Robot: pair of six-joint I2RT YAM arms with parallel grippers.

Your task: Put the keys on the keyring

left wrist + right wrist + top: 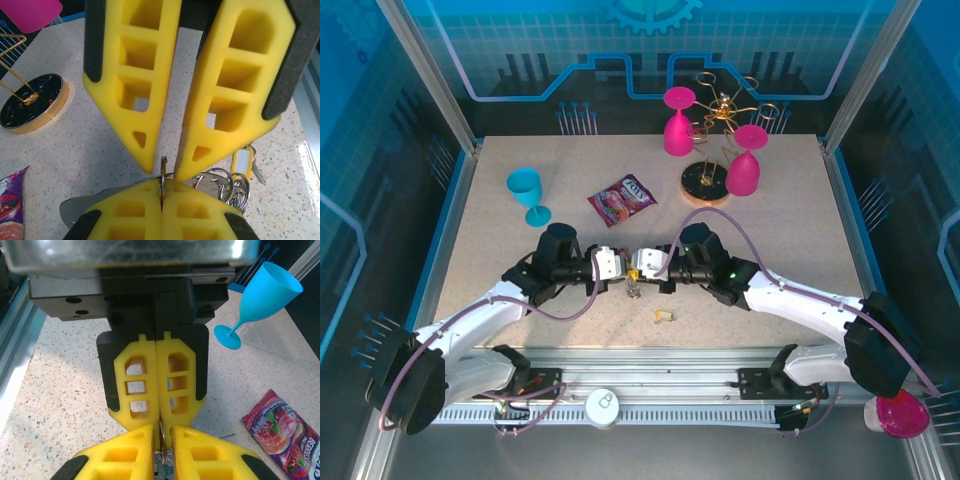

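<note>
My two grippers meet tip to tip at the middle of the table. The left gripper is shut on the keyring, a thin metal ring held on edge. More silver rings bunch just beside its fingers. The right gripper faces it, jaws slightly apart, with the ring's edge in the gap and touching neither pad. A key with a yellow tag lies on the table near the front. Other keys hang below the grippers.
A snack packet lies behind the grippers and a blue goblet stands at the back left. At the back right, the gold rack on its round base carries two pink glasses.
</note>
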